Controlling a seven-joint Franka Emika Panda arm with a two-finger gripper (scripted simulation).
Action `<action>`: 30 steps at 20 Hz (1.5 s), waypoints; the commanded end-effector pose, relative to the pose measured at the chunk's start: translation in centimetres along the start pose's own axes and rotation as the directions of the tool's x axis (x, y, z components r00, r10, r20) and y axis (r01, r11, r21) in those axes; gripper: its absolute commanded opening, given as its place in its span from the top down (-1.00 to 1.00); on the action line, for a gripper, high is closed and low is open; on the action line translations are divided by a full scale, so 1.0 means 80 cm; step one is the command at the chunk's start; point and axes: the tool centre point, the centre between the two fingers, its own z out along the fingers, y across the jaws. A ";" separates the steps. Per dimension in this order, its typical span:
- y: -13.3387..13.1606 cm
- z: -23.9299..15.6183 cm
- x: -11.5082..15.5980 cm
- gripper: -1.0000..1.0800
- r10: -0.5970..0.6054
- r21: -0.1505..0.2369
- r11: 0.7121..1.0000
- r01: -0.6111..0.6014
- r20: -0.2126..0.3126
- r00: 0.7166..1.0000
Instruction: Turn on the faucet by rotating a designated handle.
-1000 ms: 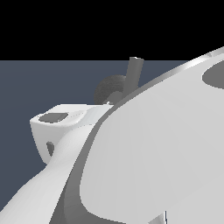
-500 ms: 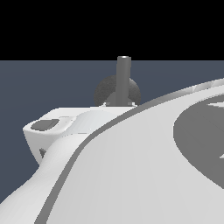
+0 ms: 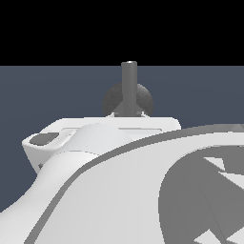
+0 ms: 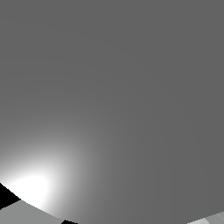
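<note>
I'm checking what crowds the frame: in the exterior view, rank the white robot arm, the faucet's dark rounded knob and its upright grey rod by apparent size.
1. White robot arm, largest, though nearness to the camera inflates it.
2. Dark rounded knob, partly hidden.
3. Upright grey rod, smallest.

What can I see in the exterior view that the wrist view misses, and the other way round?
Only the exterior view shows recognisable things: the faucet, a dark rounded knob with a grey upright post, above the white robot arm that fills the foreground. Only the wrist view shows a grey surface at very close range, filling the picture, with a bright glare near one corner; what it belongs to cannot be told. Both share plain grey tones. Both show only slivers of the gripper's fingers.
</note>
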 end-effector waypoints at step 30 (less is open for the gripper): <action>0.141 -0.018 0.020 1.00 0.088 -0.126 0.988 -0.090 -0.018 0.996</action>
